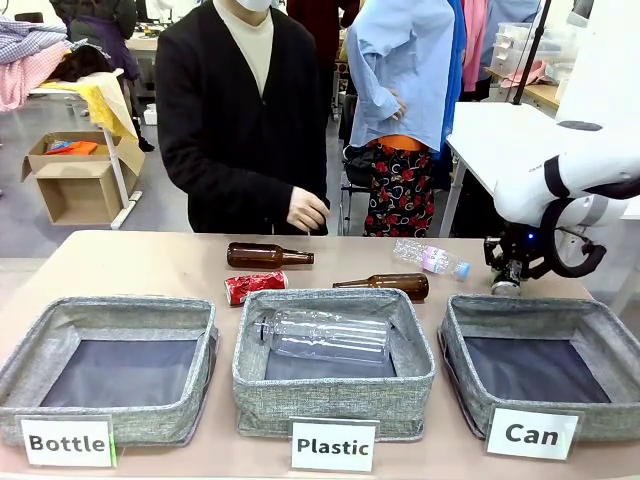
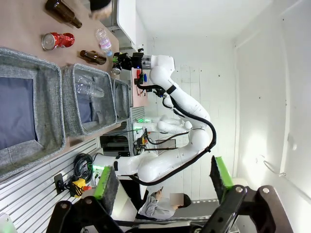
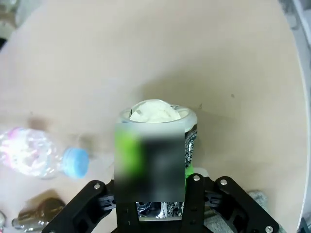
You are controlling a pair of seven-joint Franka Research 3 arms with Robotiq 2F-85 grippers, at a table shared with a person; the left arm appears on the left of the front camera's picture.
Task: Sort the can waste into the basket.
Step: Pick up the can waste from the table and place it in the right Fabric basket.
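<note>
My right gripper (image 1: 507,272) is shut on a dark can (image 1: 505,288) with a silver top, low over the table just behind the far left corner of the "Can" basket (image 1: 600,420). In the right wrist view the same can (image 3: 160,145) stands between my right gripper's (image 3: 158,194) fingers, its open top facing the camera. A crushed red can (image 1: 255,287) lies on the table behind the middle bin, also seen as the red can (image 2: 57,40) from the left wrist. My left gripper (image 2: 163,177) is open and holds nothing, raised well off to the side of the table.
A "Plastic" bin (image 1: 335,395) holds a clear bottle (image 1: 325,335). The "Bottle" bin (image 1: 105,420) sits at left. Two brown glass bottles (image 1: 268,256) (image 1: 385,284) and a clear blue-capped bottle (image 1: 430,259) lie behind the bins. A person (image 1: 240,120) stands at the far edge.
</note>
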